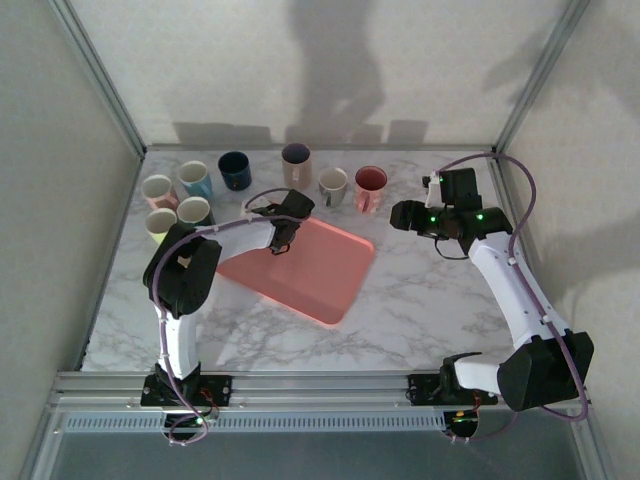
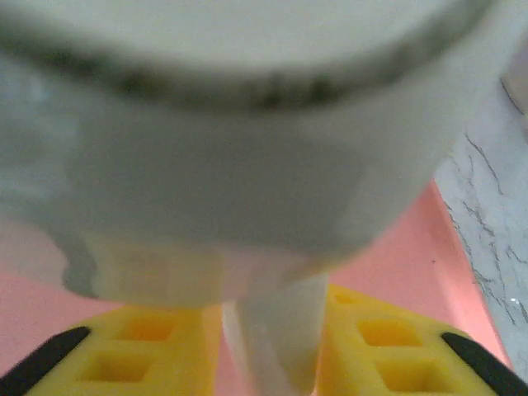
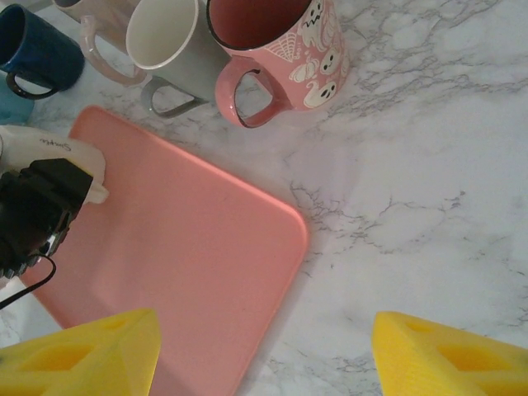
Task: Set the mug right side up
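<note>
left arm's gripper (image 1: 285,228) hangs over the back left edge of a pink tray (image 1: 310,275) in the middle of a marble tabletop (image 1: 420,300). in the left wrist view, its yellow fingers (image 2: 148,351) are closing on the handle of a white mug (image 2: 247,165), which runs down between them. the mug's body looms very near and blurred, with a dark-lined rim toward the top of that view and the tray's pink surface behind it. how far it is tilted cannot be told. from the right wrist camera, a sliver of the same white mug shows at the tray's left edge, against the black gripper.

the right gripper (image 1: 405,215) hovers above the tabletop just off the tray's right rear corner. its yellow fingertips (image 3: 82,355) are spread wide with nothing between them.

a row of upright mugs stands along the back, close behind the tray. they are a pink mug with white ghost figures (image 3: 285,45), a grey mug with a white inside (image 3: 165,41), a mauve mug (image 1: 296,165), a dark blue mug (image 3: 33,49) and a light blue mug (image 1: 195,180). three pale mugs (image 1: 160,222) cluster at the far left, just beside the left arm's elbow.
</note>
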Controlling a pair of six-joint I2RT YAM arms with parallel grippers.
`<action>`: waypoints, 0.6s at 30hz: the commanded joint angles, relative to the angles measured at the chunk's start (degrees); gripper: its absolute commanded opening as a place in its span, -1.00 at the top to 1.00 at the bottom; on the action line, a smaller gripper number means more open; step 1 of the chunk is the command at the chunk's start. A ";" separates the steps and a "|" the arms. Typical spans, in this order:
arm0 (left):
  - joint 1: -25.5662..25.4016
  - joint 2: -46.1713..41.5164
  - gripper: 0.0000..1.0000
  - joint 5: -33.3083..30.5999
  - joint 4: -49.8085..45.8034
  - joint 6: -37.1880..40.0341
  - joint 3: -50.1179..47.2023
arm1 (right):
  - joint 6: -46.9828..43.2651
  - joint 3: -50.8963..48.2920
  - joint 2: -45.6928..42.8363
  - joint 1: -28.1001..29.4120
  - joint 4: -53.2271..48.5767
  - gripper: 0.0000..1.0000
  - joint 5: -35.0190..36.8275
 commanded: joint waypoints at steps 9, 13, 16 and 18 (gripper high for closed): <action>0.79 -2.11 0.82 -0.85 -2.71 1.63 0.81 | -1.29 0.30 -1.14 -0.10 -0.27 -0.38 1.59; 0.34 -3.80 0.99 0.45 -2.48 2.75 0.40 | -0.67 -0.20 -1.73 -0.15 -0.27 -0.39 1.09; -0.19 -6.29 1.00 1.12 -2.69 3.49 0.16 | -0.15 -0.96 -2.37 -0.09 -0.18 -0.39 0.03; -0.65 -8.08 1.00 1.74 -2.98 4.09 0.06 | 0.07 -1.48 -2.77 -0.22 -0.02 -0.39 -1.15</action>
